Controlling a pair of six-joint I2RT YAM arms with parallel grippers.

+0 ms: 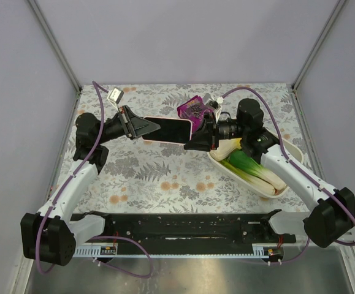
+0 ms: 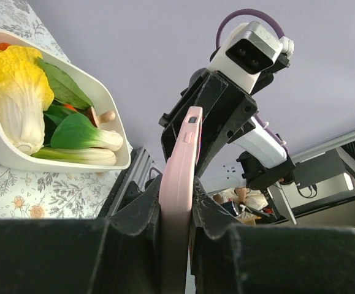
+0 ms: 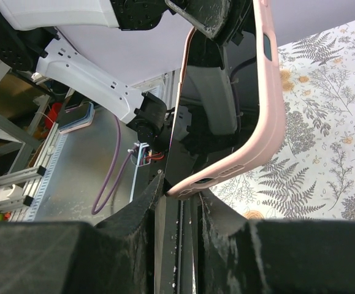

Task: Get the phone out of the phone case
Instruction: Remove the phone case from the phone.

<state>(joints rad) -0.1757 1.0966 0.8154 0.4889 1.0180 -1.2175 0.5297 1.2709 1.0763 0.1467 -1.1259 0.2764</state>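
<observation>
between left gripper [image 1: 148, 127] and right gripper [image 1: 197, 133], phone case [image 2: 178, 171] clamped at both ends

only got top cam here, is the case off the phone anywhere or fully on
Observer: Fully on. In the right wrist view the case sits snug around the phone, with no gap showing.
Operator: what's the right gripper actually on
Observer: The right gripper is shut on the phone's end. One corner of the case sits right at the fingertips, and I can't tell whether it's pinched too.
Operator: and the left
Observer: In the left wrist view the left gripper is clamped on the case's edge. Only pink shows between its fingers.
</observation>
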